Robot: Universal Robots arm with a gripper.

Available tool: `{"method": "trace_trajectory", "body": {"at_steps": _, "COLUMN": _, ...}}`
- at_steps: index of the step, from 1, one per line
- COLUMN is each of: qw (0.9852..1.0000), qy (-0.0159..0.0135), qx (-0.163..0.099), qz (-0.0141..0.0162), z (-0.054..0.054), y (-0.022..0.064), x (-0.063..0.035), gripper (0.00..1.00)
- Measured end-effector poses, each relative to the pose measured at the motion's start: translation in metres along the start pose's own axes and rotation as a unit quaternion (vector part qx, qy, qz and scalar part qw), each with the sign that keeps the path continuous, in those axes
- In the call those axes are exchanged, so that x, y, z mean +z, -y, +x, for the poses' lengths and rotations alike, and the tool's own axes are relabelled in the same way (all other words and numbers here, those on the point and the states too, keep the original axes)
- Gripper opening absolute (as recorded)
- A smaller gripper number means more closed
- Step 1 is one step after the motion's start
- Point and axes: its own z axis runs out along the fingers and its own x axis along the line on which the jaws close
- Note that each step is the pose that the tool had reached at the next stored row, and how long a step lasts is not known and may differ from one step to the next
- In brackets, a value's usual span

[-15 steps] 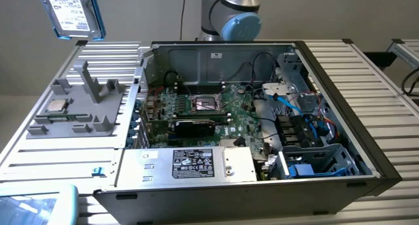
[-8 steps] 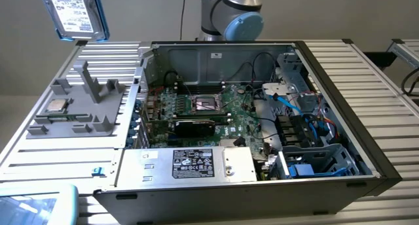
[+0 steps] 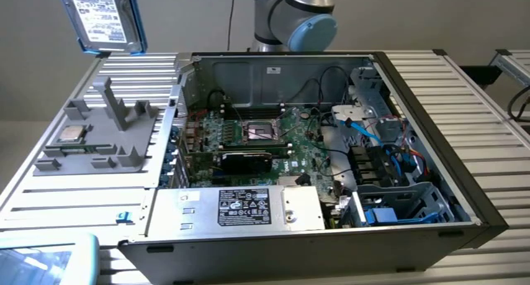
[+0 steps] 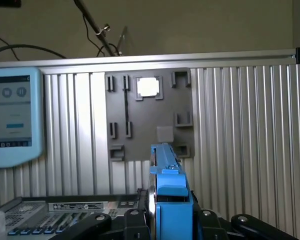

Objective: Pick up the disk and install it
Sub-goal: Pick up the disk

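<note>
The pincer (image 4: 169, 221) grips the disk (image 3: 105, 17) above the grey fixture (image 3: 98, 139), beside the open computer case (image 3: 248, 74).

A robotics lab bench — ribbed aluminium table (image 3: 463, 111), opened computer case (image 3: 248, 74), grey parts fixture (image 3: 124, 149), teach pendant (image 4: 15, 120)

An open computer case (image 3: 248, 80) lies on a slatted metal table (image 3: 472, 105). Inside it a green motherboard (image 3: 302, 149) lies flat, with a black card (image 3: 244, 162) across it. A silver box (image 3: 302, 209) with a black label fills the near corner, beside a drive cage (image 3: 410, 201). Blue cables (image 3: 366, 133) run along the exterior view's right side. On that view's left a grey fixture (image 3: 116, 149) sits just beside the case, holding a square silver chip (image 3: 69, 135). A pale blue pendant (image 3: 41, 260) lies at the near corner.
</note>
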Motion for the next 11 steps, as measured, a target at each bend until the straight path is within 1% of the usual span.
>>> {"method": "trace_trajectory", "body": {"at_steps": 6, "qw": 1.0, "qy": 0.0022, "qx": 0.0, "qz": -0.0001, "z": 0.013, "y": 0.0177, "x": -0.0045, "gripper": 0.38}}
{"method": "trace_trajectory", "body": {"at_steps": 11, "qw": 1.0, "qy": 0.0048, "qx": 0.0, "qz": -0.0003, "z": 0.023, "y": 0.0321, "x": -0.0075, "gripper": 0.38}}
